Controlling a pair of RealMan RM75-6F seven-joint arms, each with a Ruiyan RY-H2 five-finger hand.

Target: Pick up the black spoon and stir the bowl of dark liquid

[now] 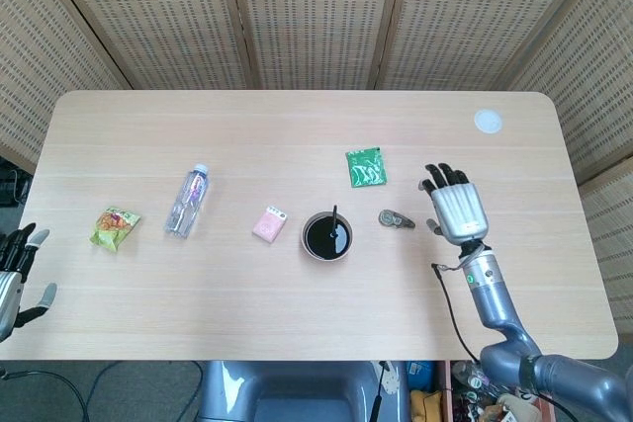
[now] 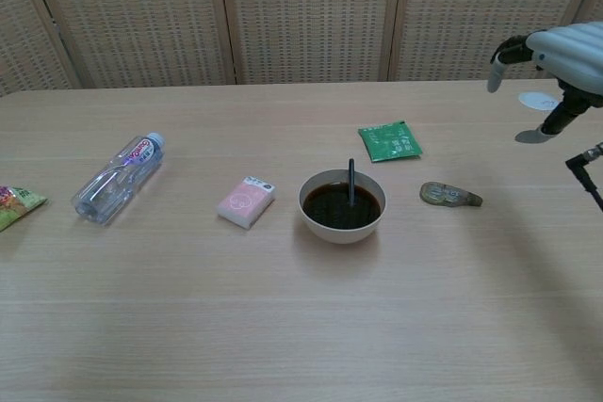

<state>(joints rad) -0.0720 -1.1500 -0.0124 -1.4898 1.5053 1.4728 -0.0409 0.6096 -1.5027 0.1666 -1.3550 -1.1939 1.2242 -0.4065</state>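
Table [image 1: 297, 323], pale wood. Right hand [image 1: 453, 207], fingers spread, empty, well right of the bowl [image 1: 326, 236]. Left hand [image 1: 18, 269], open, empty, at the table's edge. Bowl holds dark liquid; black spoon [image 2: 351, 182] stands in it, unheld. Risk: a careless reach tips the bowl, spilling liquid.

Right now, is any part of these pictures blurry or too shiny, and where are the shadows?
Head view: sharp and evenly lit, no glare; the bowl casts only a faint shadow. Chest view: the table is clear with soft shadows under the bowl and water bottle; the right robot hand is cut off by the picture's edge and looks a bit soft.
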